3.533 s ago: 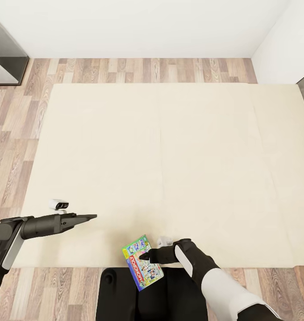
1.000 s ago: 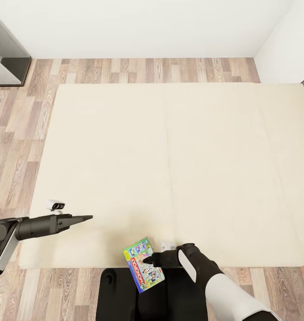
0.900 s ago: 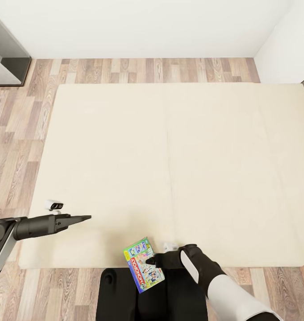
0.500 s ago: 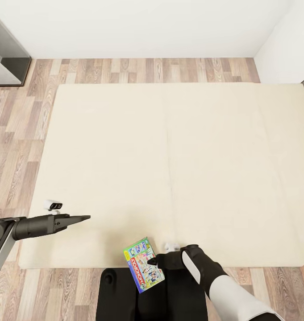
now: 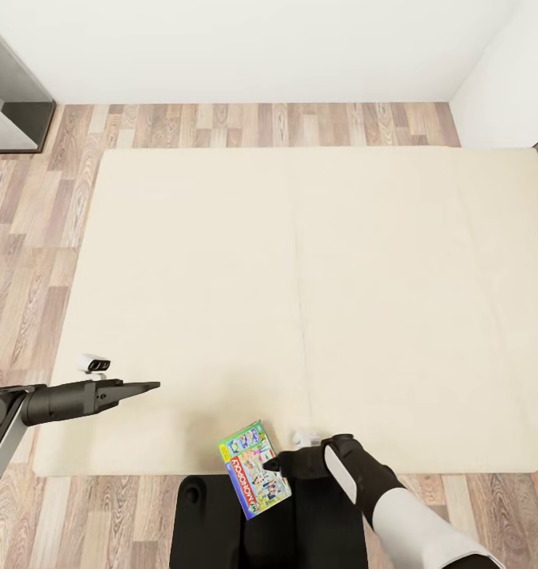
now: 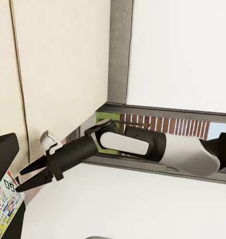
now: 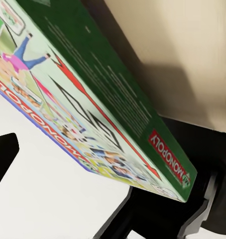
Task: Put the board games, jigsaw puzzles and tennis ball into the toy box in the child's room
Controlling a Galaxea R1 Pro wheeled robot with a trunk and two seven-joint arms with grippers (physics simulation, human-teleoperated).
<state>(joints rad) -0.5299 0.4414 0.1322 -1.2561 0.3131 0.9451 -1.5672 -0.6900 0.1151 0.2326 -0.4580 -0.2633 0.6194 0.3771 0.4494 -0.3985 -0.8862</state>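
Green Monopoly box (image 7: 93, 107) side, right wrist close-up

1. The bed (image 5: 300, 261) has a plain beige cover that looks like matt cloth, smooth, with faint seam lines.
2. The floor (image 5: 31, 205) is wood plank, in mixed brown and grey tones with a low sheen.
3. The Monopoly box (image 5: 253, 468) looks like printed card, smooth and slightly glossy; in the right wrist view its green side (image 7: 108, 94) carries fine print and a red banner.
4. The right gripper (image 5: 270, 463) and left gripper (image 5: 146, 386) look like matt black plastic.
5. The right forearm (image 5: 411, 521) has smooth white and black shells, semi-gloss.
6. The walls (image 5: 261, 47) are flat matt white.
7. The cabinet (image 5: 8, 103) at the corner looks smooth, grey and dark, faintly reflective.
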